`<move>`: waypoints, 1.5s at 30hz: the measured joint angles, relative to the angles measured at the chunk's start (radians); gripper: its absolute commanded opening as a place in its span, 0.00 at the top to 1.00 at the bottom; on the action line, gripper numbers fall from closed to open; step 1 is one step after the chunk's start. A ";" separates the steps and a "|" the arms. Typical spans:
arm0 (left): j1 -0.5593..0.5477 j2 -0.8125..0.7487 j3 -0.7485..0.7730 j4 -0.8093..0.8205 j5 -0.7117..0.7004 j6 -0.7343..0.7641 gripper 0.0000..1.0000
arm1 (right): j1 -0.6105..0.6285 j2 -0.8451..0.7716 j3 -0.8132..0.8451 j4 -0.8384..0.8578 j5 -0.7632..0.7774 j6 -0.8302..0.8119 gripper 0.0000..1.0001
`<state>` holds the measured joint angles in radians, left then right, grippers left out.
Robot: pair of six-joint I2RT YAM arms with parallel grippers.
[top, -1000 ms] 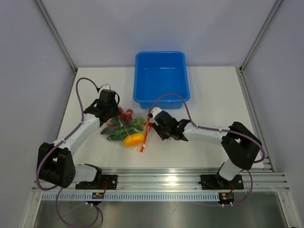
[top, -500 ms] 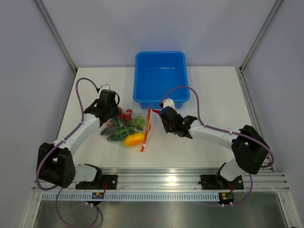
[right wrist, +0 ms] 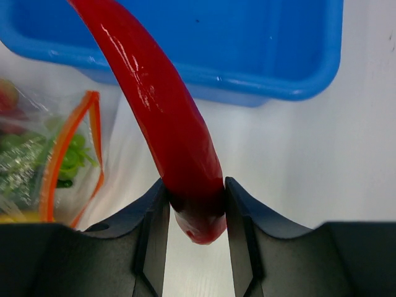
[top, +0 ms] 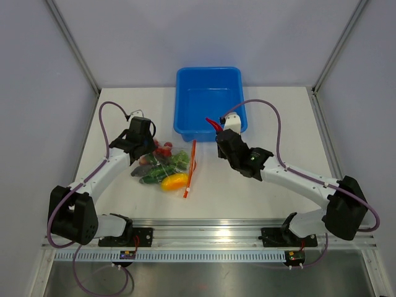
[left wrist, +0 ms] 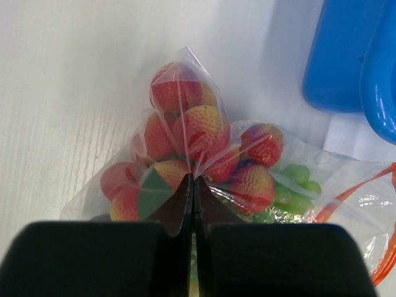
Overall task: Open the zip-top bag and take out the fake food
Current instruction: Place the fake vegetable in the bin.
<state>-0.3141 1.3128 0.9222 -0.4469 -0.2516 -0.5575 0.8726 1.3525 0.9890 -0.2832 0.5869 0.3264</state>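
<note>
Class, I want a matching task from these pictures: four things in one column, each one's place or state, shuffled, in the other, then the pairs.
Things
1 red chili
2 blue tub
3 zip-top bag
4 yellow pepper

Place or state
A pinched by the left gripper
B inside the bag
C held by the right gripper
D empty

Pairs: 1-C, 2-D, 3-A, 4-B

White tubes (top: pixel 102 173), black joints (top: pixel 74 216) and purple cables (top: pixel 106 114) run from six-o'clock bases (top: pixel 139 236) to the black left gripper (left wrist: pixel 193 185) and right gripper (right wrist: pixel 197 201).
</note>
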 measured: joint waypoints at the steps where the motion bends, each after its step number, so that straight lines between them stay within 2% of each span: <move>1: 0.000 0.000 0.000 0.000 0.000 0.000 1.00 | -0.004 0.020 0.038 -0.004 0.003 -0.001 0.74; 5: 0.000 0.000 0.000 0.000 0.000 0.000 1.00 | -0.032 0.129 0.216 -0.016 0.004 -0.007 0.72; 11: 0.000 0.000 0.000 0.000 0.000 0.000 1.00 | -0.112 0.307 0.430 -0.047 -0.007 -0.015 0.77; 15: 0.000 0.000 0.000 0.000 0.001 -0.001 1.00 | -0.191 0.407 0.497 -0.051 -0.039 -0.015 0.81; 21: 0.000 0.000 0.000 0.000 0.000 -0.001 1.00 | -0.298 0.510 0.533 -0.011 -0.097 -0.017 0.81; 29: 0.000 0.000 0.000 0.000 0.000 -0.002 1.00 | -0.315 0.664 0.676 -0.003 -0.123 -0.045 0.76; 39: 0.000 0.000 0.000 0.000 0.000 -0.003 1.00 | -0.351 0.751 0.703 -0.014 -0.164 -0.044 0.71; 41: 0.000 0.000 0.000 0.000 0.000 -0.004 1.00 | -0.361 0.771 0.715 -0.022 -0.167 -0.044 0.62; 45: 0.000 0.000 0.000 0.000 0.000 -0.005 1.00 | -0.377 0.792 0.720 -0.036 -0.179 -0.043 0.53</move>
<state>-0.3141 1.3128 0.9222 -0.4469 -0.2516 -0.5625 0.4957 2.1448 1.7092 -0.3195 0.4076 0.2829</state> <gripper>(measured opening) 0.002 0.441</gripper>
